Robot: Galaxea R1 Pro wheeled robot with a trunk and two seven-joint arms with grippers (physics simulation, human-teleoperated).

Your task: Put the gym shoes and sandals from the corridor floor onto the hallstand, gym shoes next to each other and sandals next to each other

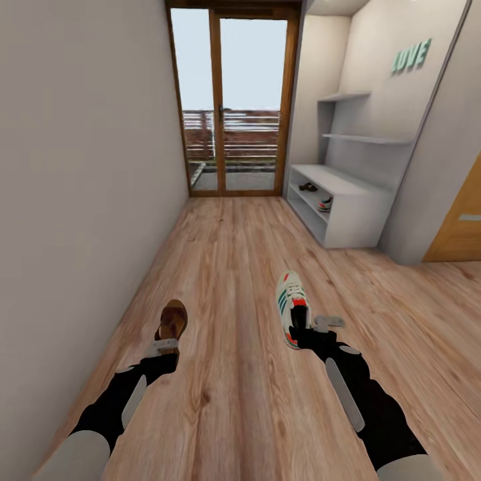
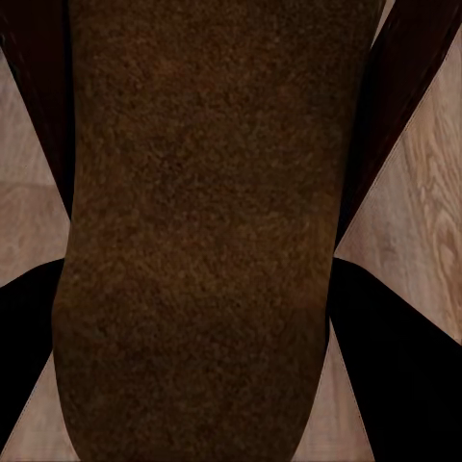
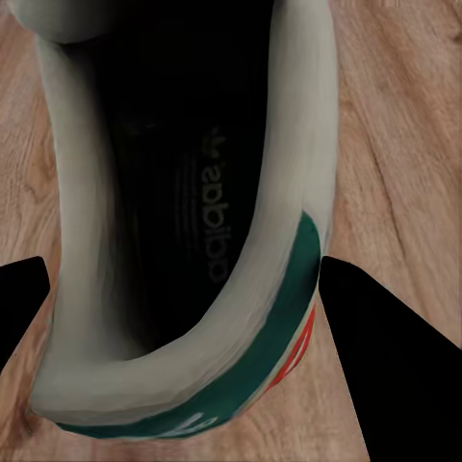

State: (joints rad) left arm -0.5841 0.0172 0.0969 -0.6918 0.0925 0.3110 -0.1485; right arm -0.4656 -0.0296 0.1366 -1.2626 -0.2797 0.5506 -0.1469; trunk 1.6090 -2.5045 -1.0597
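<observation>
While you face the pale grey-white hallstand (image 1: 347,207) ahead, your left gripper (image 1: 164,347) clamps a brown leather sandal (image 1: 172,322); your right gripper (image 1: 314,325) clamps a white green-striped gym shoe (image 1: 291,308), both above the wood-plank floor (image 1: 240,267).

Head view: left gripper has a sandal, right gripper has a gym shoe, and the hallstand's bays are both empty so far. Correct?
Not quite. The hallstand is not empty: the head view shows a dark sandal and a gym shoe already in its bays. The rest holds: the left gripper holds a brown sandal, and the right gripper holds a white gym shoe.
</observation>
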